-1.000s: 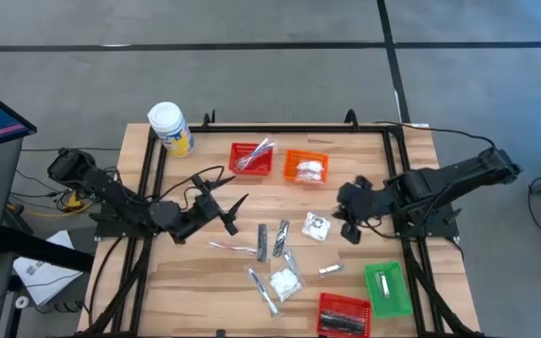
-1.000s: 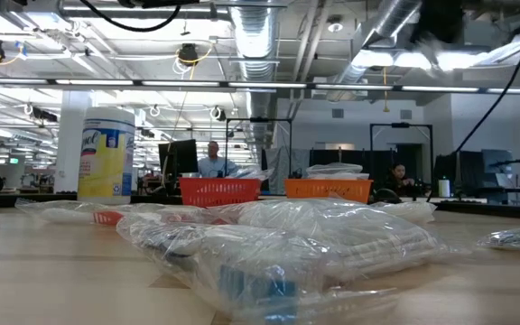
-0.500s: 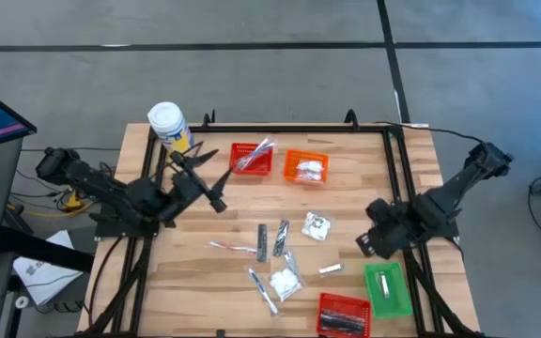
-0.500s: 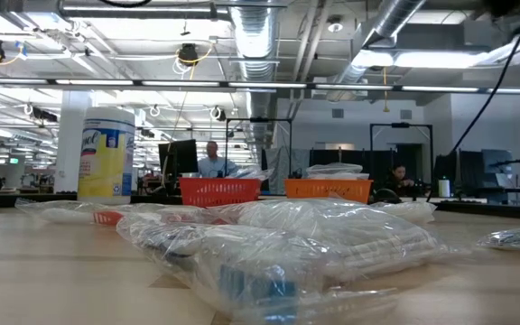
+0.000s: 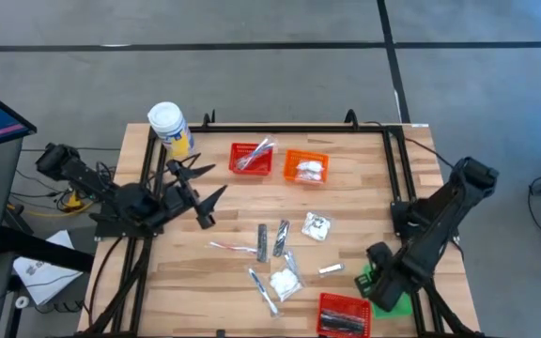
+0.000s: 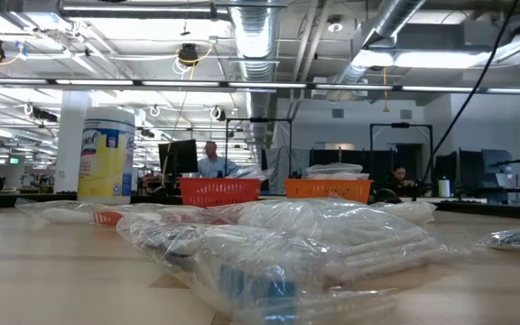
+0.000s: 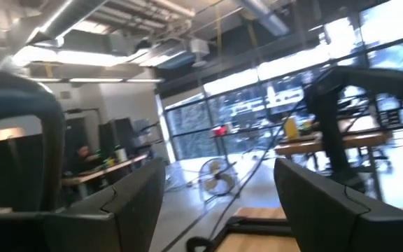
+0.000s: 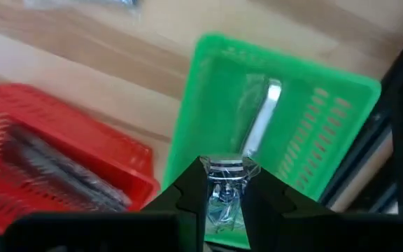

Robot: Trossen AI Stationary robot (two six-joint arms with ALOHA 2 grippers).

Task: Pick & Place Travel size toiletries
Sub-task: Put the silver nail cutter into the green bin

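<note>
Several clear-wrapped packets [image 5: 285, 280] and slim silver-grey sticks [image 5: 261, 241] lie flat on the middle of the wooden table; the low view shows them close up as packets [image 6: 332, 236]. My right gripper [image 5: 379, 267] hangs over the green basket [image 5: 390, 291] near the table's near right corner, shut on a small clear-wrapped item [image 8: 224, 183]. One silver stick [image 8: 260, 124] lies inside the green basket [image 8: 327, 126]. My left gripper [image 5: 207, 182] is open over the table's left part, away from the packets; in its own view the left gripper [image 7: 219, 203] points level into the room. My right gripper pinches the clear-wrapped item by its end [image 8: 225, 168] between the two fingers, pointing down from above. The item is lifted clear above the green basket. The fingers hide the rest of it.
A white-lidded yellow jar [image 5: 169, 129] stands at the far left corner. A red basket [image 5: 251, 158] and an orange basket [image 5: 306, 167], both holding packets, sit at the far side. Another red basket [image 5: 344, 314] with wrapped sticks sits beside the green one. A black frame edges the table.
My right gripper has swung from beside the packet right of the table's middle toward the near edge, and now hangs over the green basket. My left gripper has drawn back from the table's middle toward the far left. The packets on the table have stayed put.
</note>
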